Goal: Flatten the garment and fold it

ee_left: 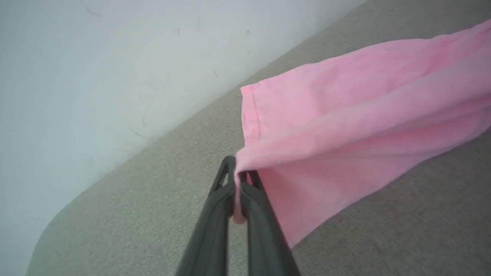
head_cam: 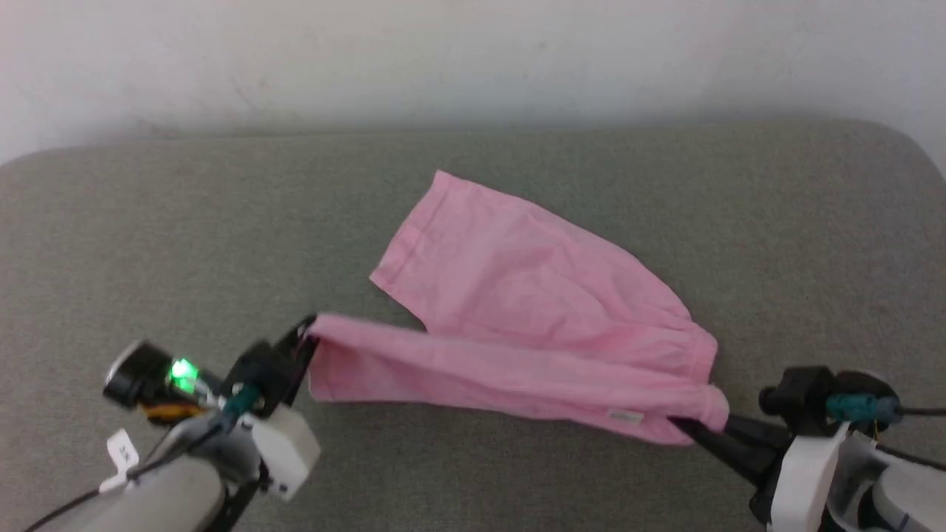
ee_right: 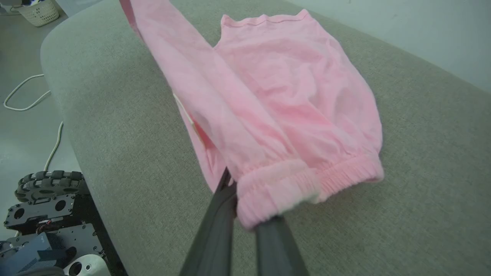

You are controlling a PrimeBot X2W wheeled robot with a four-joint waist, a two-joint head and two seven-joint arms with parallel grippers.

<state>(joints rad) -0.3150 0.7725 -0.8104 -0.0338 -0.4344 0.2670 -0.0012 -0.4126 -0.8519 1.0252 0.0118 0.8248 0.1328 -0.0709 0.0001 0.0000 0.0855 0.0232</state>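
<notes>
The pink shorts (head_cam: 517, 295) lie on the grey cushion (head_cam: 185, 236), one leg spread flat toward the wall. The other leg is lifted and stretched as a band between my two grippers. My left gripper (head_cam: 309, 334) is shut on that leg's hem corner (ee_left: 239, 168). At the other end, the right gripper (head_cam: 698, 427) is shut on the gathered elastic waistband (ee_right: 268, 191). A small white label (head_cam: 625, 417) shows near the waistband end.
A pale wall (head_cam: 473, 59) rises behind the cushion. In the right wrist view the cushion's edge drops to the floor, where a white cable (ee_right: 23, 96), a woven basket (ee_right: 38, 13) and the robot's wheeled base (ee_right: 46, 199) sit.
</notes>
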